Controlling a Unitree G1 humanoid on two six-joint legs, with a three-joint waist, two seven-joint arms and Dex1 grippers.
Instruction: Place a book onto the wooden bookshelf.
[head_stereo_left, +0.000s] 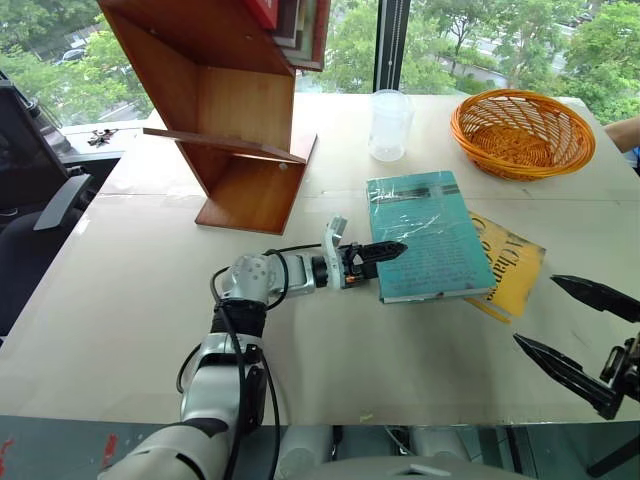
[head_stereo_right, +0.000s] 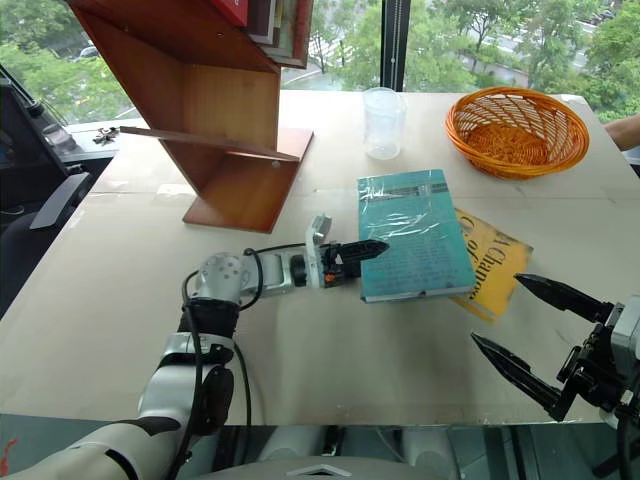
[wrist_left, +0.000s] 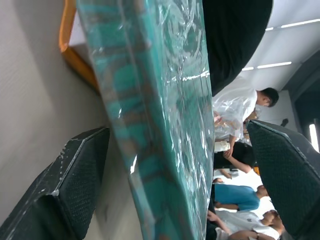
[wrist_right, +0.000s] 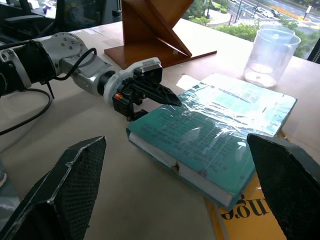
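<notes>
on the tabletop (head_stereo_left: 120, 330), the left end effector (head_stereo_left: 385, 250) straddles the teal book (head_stereo_left: 428, 235) edge, jaws apart (unclamped, ready to pinch); right end effector (head_stereo_left: 580, 335) gapes empty.

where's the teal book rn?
In the left eye view the book lies flat on the table right of centre, overlapping the yellow book, in front of the plastic cup; the left gripper straddles its near-left edge.
</notes>
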